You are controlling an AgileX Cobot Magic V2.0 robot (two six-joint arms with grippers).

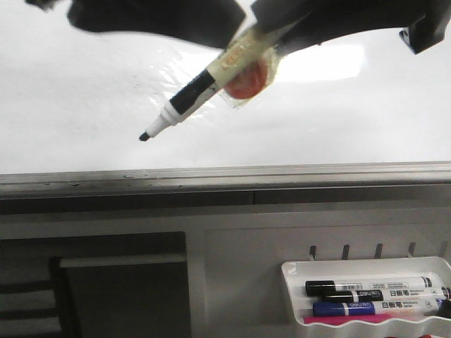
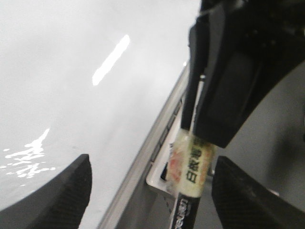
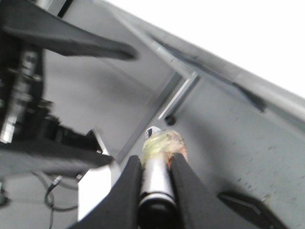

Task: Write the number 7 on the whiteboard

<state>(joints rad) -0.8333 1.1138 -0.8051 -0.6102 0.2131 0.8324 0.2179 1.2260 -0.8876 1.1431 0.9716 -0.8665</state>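
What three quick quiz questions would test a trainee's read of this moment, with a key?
1. True or false: a number 7 is already drawn on the whiteboard.
2. Which gripper holds the marker? A: left gripper. B: right gripper. C: neither.
3. Fill in: the spare markers lie in the white ____ below the board's edge.

Key: 1 false, the board shows no stroke; 2 B; 3 tray.

We observe a marker [image 1: 194, 100] held tilted over the whiteboard [image 1: 70, 105], tip down-left; no stroke is visible.
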